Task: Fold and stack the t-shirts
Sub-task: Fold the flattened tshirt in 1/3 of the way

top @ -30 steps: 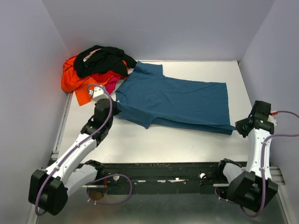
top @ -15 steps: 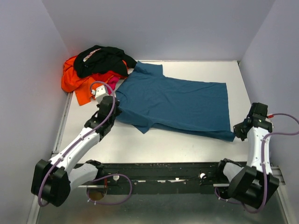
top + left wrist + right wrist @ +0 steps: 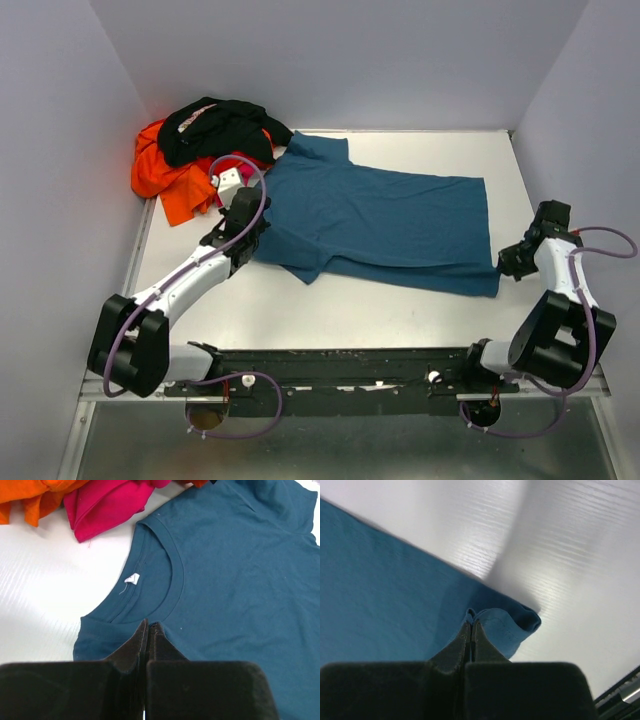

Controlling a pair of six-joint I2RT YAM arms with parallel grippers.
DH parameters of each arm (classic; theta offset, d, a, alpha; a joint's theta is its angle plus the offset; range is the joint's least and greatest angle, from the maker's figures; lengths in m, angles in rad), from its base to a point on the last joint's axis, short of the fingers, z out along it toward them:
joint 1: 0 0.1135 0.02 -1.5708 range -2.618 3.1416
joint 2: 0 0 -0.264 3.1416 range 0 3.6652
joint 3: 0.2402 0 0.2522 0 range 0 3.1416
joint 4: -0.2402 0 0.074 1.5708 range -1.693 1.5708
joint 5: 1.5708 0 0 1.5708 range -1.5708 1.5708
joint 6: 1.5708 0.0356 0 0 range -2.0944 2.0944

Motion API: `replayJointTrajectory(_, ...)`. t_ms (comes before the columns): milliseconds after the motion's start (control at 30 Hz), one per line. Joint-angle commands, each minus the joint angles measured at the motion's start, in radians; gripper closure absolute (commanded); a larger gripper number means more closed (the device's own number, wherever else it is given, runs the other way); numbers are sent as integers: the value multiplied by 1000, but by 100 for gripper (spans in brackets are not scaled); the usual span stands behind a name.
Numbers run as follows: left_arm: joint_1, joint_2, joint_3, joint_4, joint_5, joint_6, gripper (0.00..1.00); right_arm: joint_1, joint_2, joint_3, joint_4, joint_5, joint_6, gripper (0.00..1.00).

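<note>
– table [image 3: 400,300] first: what's lying on it for you?

– the teal shirt [image 3: 380,215] fills the middle, spread flat, collar to the left and hem to the right. the others are heaped in the far left corner: black shirt [image 3: 225,128] on top, orange shirt [image 3: 160,175] under it, pink shirt [image 3: 105,505] poking out just beside the teal collar.

– and what has changed in the last second?

– your left gripper [image 3: 149,625] has pushed further in and now sits on the shoulder, right below the neckline. your right gripper [image 3: 471,625] has come down with the near hem corner. the shirt itself has barely shifted.

– are they holding anything?

– both are closed tight. the left one's fingers are pressed together with what looks like a pinch of teal cloth at the tips. the right one is clamped on the hem corner, which curls into a small roll beside it.

– so where does that leave you?

– my read: you've got both ends gripped, but nothing is folded and nothing is stacked. the first fold on this shirt should come next, so lift both ends evenly or the cloth may twist. the small white tag [image 3: 132,579] inside the collar shows the neck opening faces up.
</note>
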Motion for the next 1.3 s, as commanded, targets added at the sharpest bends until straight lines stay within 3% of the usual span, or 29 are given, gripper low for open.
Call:
replayJointTrajectory(0,0,53,52,43,-56,22,100,-4,93,60,61,-42,15,99)
replayJointTrajectory(433,9,194,179,49,-61,27,100,-4,205,128,117,-84,45,99)
replayJointTrajectory(1200,36,300,245,68,-84,36,100,8,330,212,180,-137,47,99)
replayJointTrajectory(1233,36,308,248,74,-82,34,100,8,338,217,191,-140,38,94)
replayJointTrajectory(1267,39,314,251,75,-72,34,100,8,340,217,214,-150,19,79)
